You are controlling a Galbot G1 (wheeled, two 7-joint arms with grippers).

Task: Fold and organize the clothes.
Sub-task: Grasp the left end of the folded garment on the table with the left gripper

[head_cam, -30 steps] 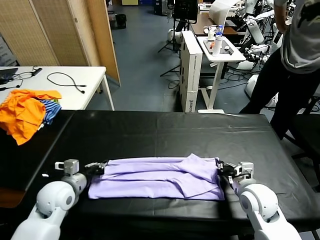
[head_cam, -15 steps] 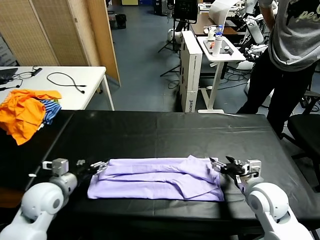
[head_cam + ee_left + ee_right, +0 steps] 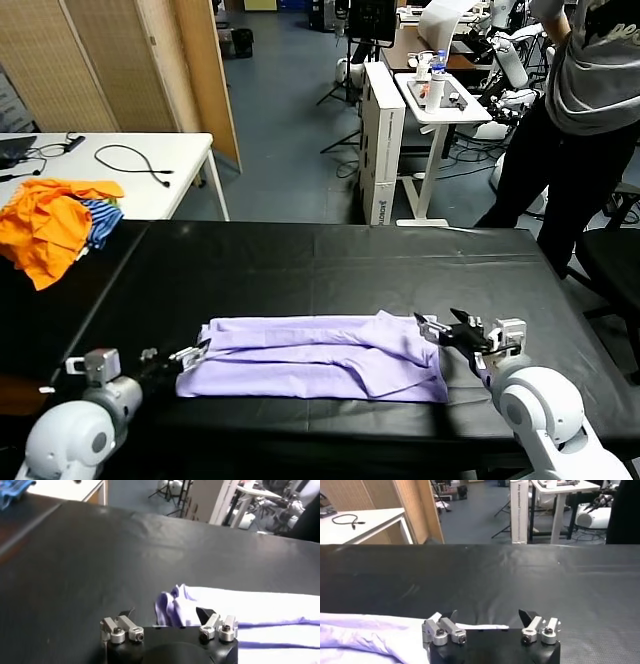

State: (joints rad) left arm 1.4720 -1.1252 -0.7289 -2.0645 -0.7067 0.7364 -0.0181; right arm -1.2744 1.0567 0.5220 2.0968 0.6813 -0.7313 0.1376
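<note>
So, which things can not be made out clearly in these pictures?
- Pale lavender cotton T-shirt: whichever side lies face down is hidden in every view, and so is anything inside the fold.
- Left claw, head view: fingertips too small against the black table to see.
- Heap of orange and blue-striped garments: how many pieces cannot be told, as they overlap.
- Standing person: head cut off by the top edge.

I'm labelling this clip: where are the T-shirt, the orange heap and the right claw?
T-shirt (image 3: 315,358): head view, middle of the folded body.
Orange heap (image 3: 45,225): head view, middle of the orange cloth.
Right claw (image 3: 440,331): head view, between its open fingertips.
</note>
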